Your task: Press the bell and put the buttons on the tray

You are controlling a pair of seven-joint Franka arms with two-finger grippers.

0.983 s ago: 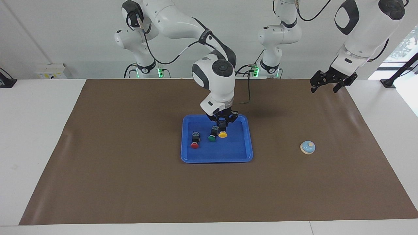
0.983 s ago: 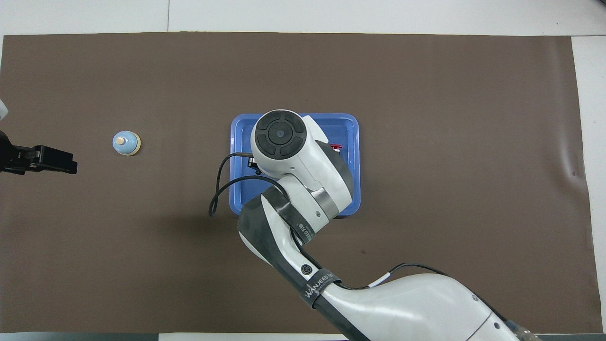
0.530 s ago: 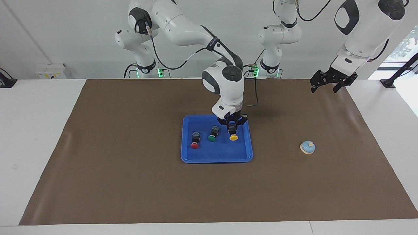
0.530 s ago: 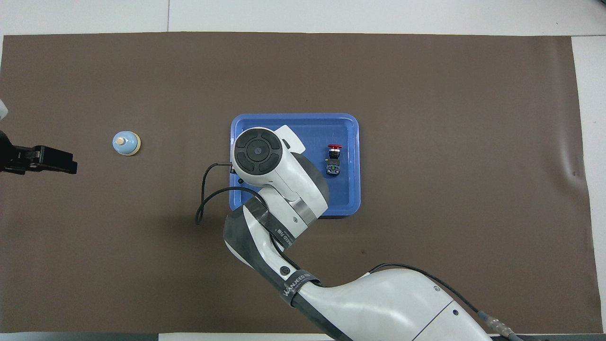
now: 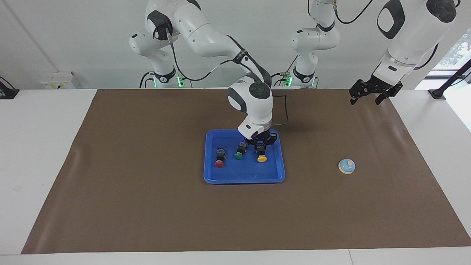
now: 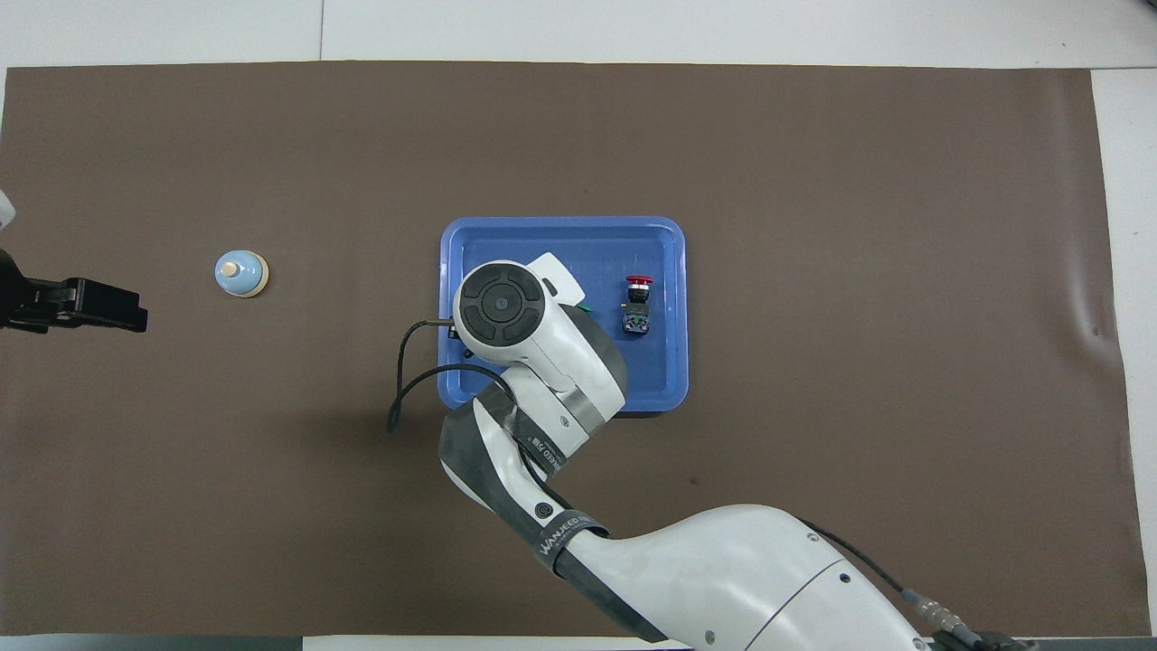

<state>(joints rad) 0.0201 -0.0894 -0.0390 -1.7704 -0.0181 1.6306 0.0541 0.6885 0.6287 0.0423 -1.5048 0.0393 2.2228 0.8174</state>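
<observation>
Over the tray [image 5: 209, 176], right fingers [image 5: 261, 146] grip the yellow button [image 5: 261, 158] (left fingers [image 5: 369, 96] spread).

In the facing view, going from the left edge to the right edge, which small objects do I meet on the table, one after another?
red button → green button → yellow button, held by the right gripper → bell. The three buttons are in the blue tray.

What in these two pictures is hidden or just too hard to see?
- Yellow button: overhead view, covered by the right arm.
- Green button: overhead view, only a sliver shows beside that arm.
- Left hand: overhead view, partly cut off by the picture's edge.
</observation>
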